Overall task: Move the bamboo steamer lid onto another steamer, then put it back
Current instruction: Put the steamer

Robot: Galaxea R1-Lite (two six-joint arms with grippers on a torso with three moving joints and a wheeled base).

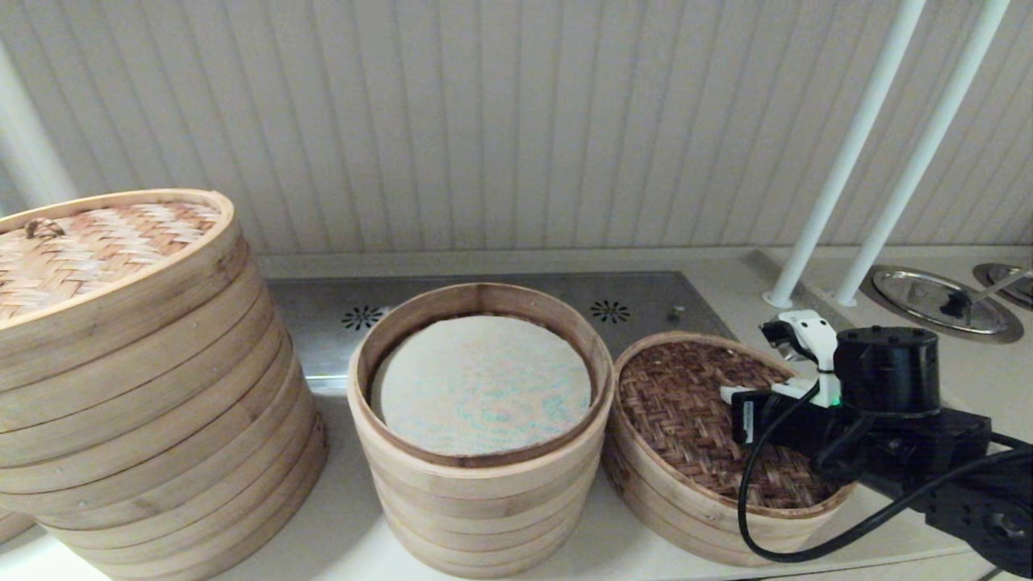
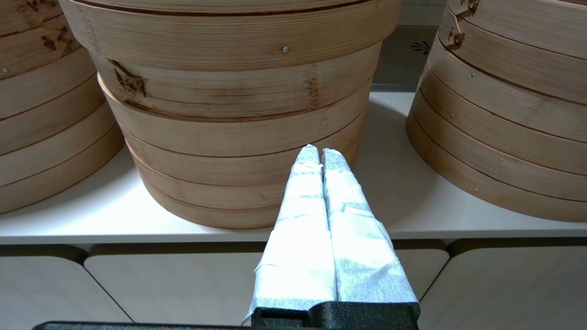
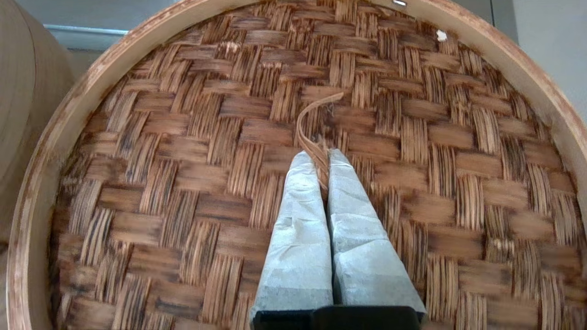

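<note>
Toward the right end of the counter the dark woven lid sits level on a low basket. The right gripper is down on the lid's middle with its taped fingers pinched on a thin bamboo strip loop that stands up from the weave. That strip is the weak point: it looks frayed and springy, so in a lift it could slip out of the pinch or tear, and the lid would drop back askew. Hanging from one central point, the lid could also swing and knock the neighbouring stack with the whitish liner, which touches the basket on its left. The left gripper, fingers pressed together on nothing, waits higher than the counter's front edge, facing that stack. The wide stack under its tan lid stands at the left end.
</note>
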